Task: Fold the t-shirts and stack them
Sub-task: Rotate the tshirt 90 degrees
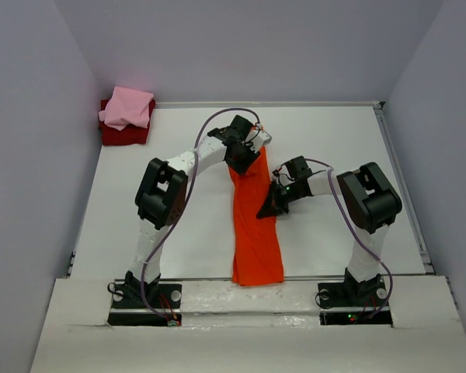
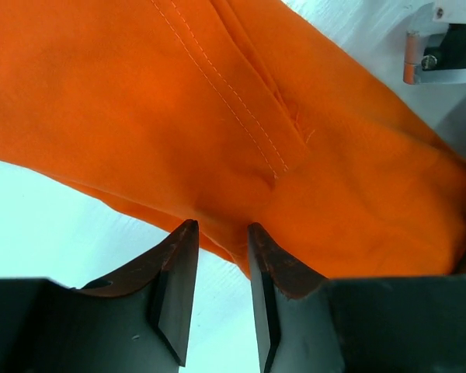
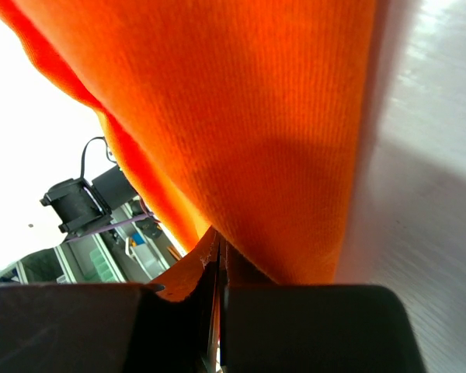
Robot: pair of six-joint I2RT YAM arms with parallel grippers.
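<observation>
Orange-red t-shirt [image 1: 257, 241]: folded into a long thin strip in the middle of the white table [image 1: 342, 148], running from far to near
Near end of the strip: right at the table's near edge, between the two arm bases
Left gripper [image 2: 217, 233]: at the far end of the strip; its fingers stand a little apart, with the shirt's folded edge just at the tips and white table showing in the gap
Right gripper [image 3: 217, 241]: at the strip's right edge, about half way along; its fingers are pressed together, pinching the orange cloth, which is lifted there
Pink t-shirt [image 1: 128, 107]: folded small, lying on top of the dark red t-shirt [image 1: 124, 137]
Stack: in the far left corner, close to both walls, well apart from the strip
Open room: wide white table shows on both sides of the strip
Table sides: a thin rail [image 1: 405, 186] runs along the right side
</observation>
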